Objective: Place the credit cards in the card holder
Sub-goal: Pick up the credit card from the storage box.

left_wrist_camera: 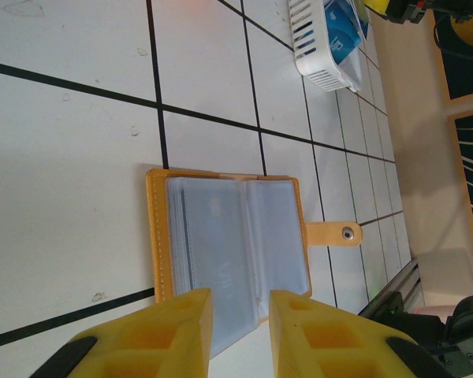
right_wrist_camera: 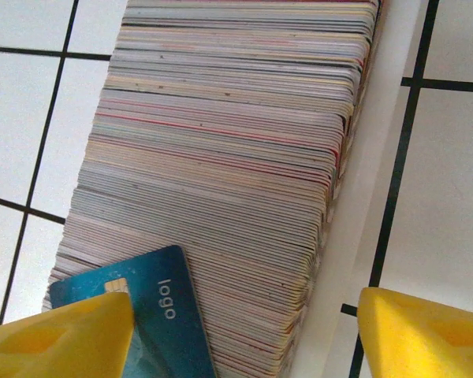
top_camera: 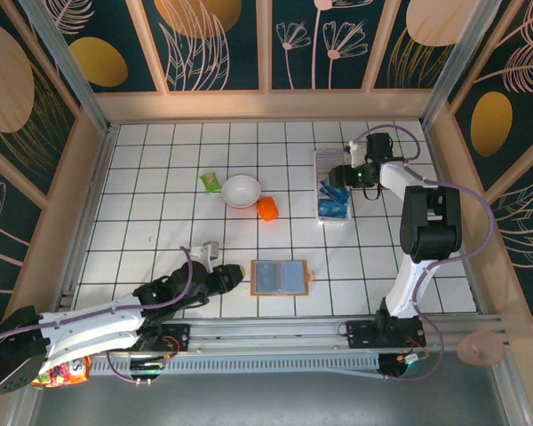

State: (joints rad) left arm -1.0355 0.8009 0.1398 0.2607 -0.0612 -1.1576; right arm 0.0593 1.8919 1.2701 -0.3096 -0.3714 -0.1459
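Over the basket (top_camera: pixel 324 158) at the far right of the table (top_camera: pixel 160 231), my right claw (top_camera: pixel 338 176) hangs with jaws wide apart, gripping nothing. The basket, a long white slotted tray, runs lengthwise away from me, and the blue cards (top_camera: pixel 334 209) lie heaped at its near end. Seen from the right wrist, the claw (right_wrist_camera: pixel 244 315) straddles a packed row of filed cards (right_wrist_camera: pixel 236 142) standing on edge across the basket (right_wrist_camera: pixel 361 220). One blue card (right_wrist_camera: pixel 154 311), marked "logo", lies face up on that row with a corner by the finger (right_wrist_camera: pixel 63 339) at lower left. Whether it touches that finger I cannot tell. The card sits off-centre between my open jaws, toward that finger, and its long side slants across the row instead of lining up with it. I judge it must be picked up and carried to the open wallet before it can go into a sleeve. My left claw (top_camera: pixel 234 276) is well apart from all this, low at the near left beside the open wallet (top_camera: pixel 280 277). Its fingers (left_wrist_camera: pixel 154 339) stand a narrow gap apart and hold nothing that I can see. The right arm is plainly the nearer.
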